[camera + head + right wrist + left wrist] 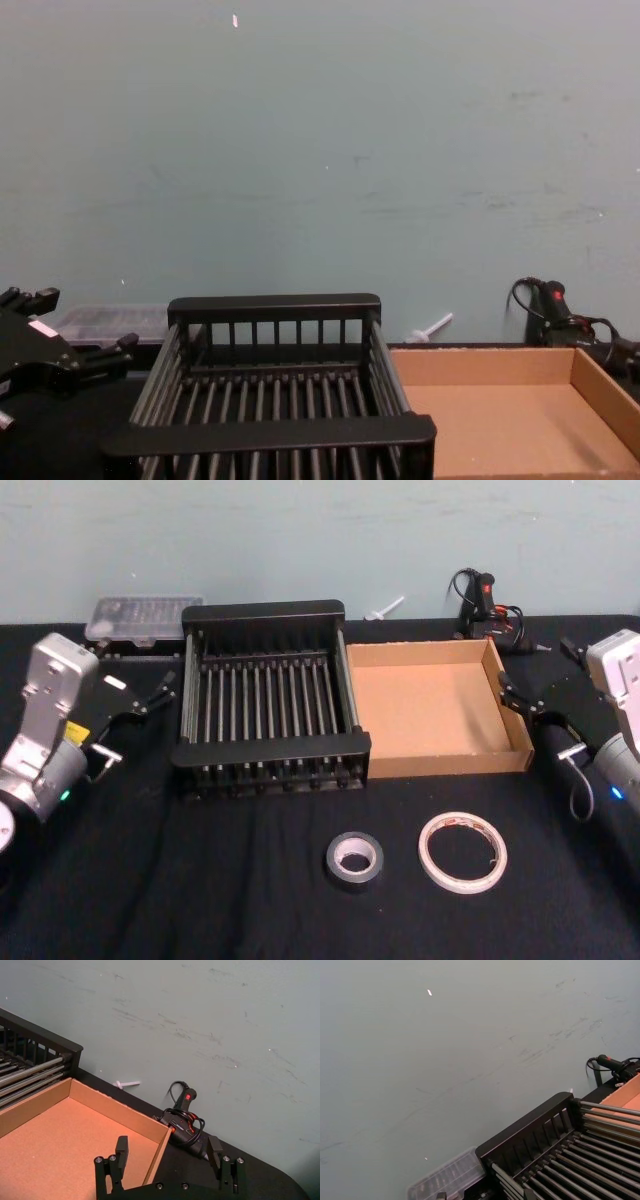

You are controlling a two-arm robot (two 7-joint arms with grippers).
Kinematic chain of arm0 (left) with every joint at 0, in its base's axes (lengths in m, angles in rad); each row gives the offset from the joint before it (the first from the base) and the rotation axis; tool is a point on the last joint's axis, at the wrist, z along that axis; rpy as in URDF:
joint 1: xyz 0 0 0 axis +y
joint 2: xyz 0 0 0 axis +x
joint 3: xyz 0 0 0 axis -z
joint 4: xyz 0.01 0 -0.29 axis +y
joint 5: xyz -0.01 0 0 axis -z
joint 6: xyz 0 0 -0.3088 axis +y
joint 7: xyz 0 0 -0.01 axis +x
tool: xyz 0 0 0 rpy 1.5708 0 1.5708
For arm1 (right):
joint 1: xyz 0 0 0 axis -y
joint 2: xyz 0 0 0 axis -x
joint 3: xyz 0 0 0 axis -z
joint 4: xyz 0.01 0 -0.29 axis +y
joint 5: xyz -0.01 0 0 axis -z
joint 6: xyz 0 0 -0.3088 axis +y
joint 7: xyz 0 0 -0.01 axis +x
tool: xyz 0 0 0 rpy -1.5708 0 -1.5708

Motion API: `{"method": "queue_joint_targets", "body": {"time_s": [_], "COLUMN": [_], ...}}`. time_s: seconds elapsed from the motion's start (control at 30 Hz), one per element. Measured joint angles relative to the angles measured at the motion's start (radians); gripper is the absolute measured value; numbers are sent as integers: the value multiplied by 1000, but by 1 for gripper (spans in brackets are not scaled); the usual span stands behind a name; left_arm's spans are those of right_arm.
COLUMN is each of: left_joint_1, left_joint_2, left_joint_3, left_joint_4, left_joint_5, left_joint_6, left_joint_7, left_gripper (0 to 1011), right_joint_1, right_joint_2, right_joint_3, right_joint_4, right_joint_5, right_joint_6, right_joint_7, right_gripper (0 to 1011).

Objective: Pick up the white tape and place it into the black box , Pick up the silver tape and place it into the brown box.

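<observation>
White tape (462,853) and silver tape (354,860) lie side by side on worktop (200,880), before brown box (430,710) and black box (270,700). Left end effector (135,715) and right end effector (530,715) open, empty, flanking boxes, well apart from tapes.

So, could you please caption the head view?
Both tapes, silver tape and white tape, lie before the black box and brown box.
</observation>
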Motion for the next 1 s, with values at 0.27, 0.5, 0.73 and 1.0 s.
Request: {"method": "queue_joint_targets", "body": {"time_s": [0.27,0.5,0.73,1.0], "left_joint_1": [0,0,0,0], "left_joint_2": [0,0,0,0], "left_joint_3": [0,0,0,0], "left_joint_4": [0,0,0,0], "left_joint_5": [0,0,0,0], "left_joint_6": [0,0,0,0], "left_joint_7": [0,0,0,0], "left_gripper": [1001,1001,1001,1001], "right_joint_1": [0,0,0,0], "right_joint_2": [0,0,0,0], "right_joint_3": [0,0,0,0], "right_joint_4": [0,0,0,0], "right_joint_5": [0,0,0,0], "right_joint_6": [0,0,0,0], "right_joint_7": [0,0,0,0], "right_gripper": [1000,1000,1002,1002]}}
